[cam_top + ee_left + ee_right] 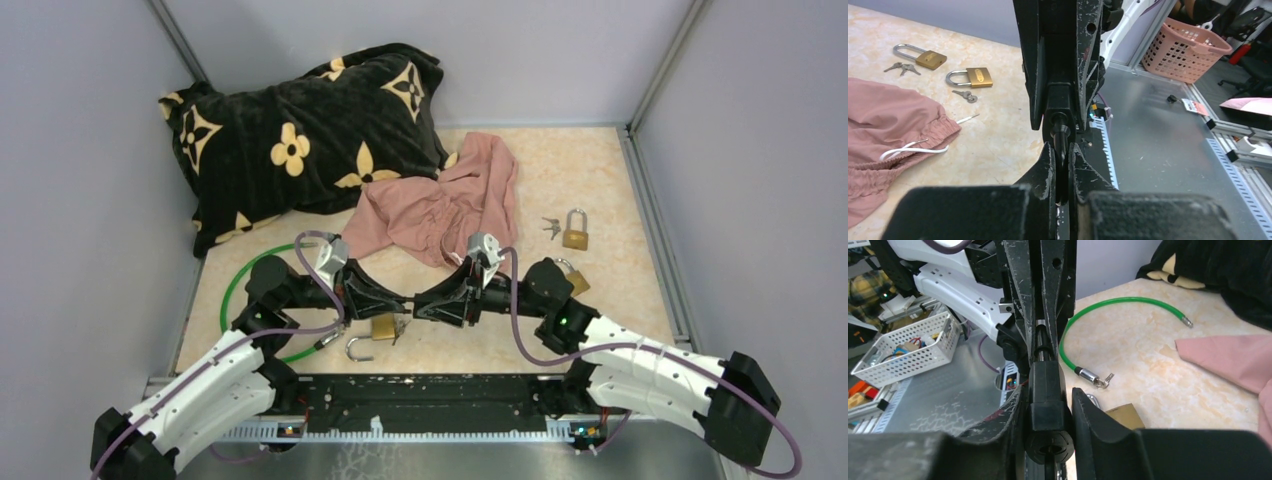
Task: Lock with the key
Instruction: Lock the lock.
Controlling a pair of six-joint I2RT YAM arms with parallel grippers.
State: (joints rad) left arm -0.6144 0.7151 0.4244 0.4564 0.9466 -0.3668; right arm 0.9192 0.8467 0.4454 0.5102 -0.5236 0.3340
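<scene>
My two grippers meet tip to tip above the front middle of the table. The right gripper [428,304] [1048,390] is shut on a black lock body [1047,385], a square block with a round slotted end. The left gripper [398,302] [1062,147] is shut on a thin black piece, seemingly the key's head [1061,161], in line with the lock body [1058,102]. A brass padlock [383,326] [1123,415] lies on the table under the grippers, with its silver shackle [358,350] open.
A green cable [228,290] [1128,302] loops at the left, its silver end [1088,376] near the padlock. Two more brass padlocks [575,232] [572,280] with small keys [550,228] lie right. A pink cloth [440,210] and a black flowered pillow [300,140] lie behind.
</scene>
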